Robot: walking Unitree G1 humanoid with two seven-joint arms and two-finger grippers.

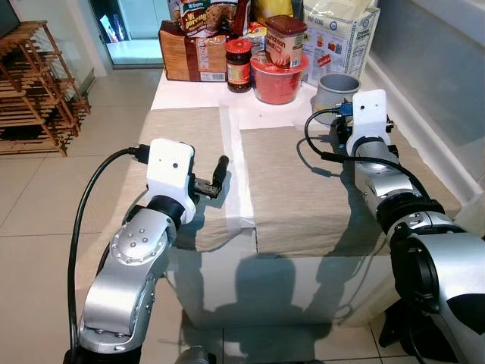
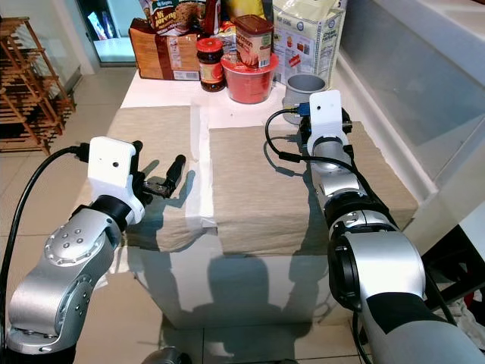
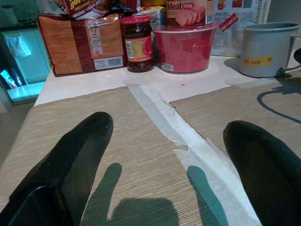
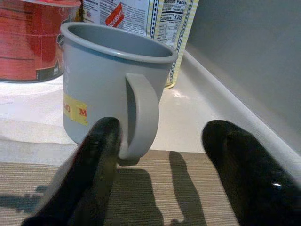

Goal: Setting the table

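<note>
My right wrist view shows the right gripper (image 4: 160,165) open around the grey mug's (image 4: 113,84) handle near the table's (image 2: 163,91) far edge. Left gripper (image 3: 164,160) open over the placemat (image 3: 94,155). Red bowl (image 1: 276,80) and jar (image 1: 238,66) stand beside the mug.

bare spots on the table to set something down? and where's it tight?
Both placemats are bare: the left placemat ahead of the left gripper, and the right placemat beside the right arm. Crowded along the far edge: bread bag, jar, red bowl, grey mug.
</note>
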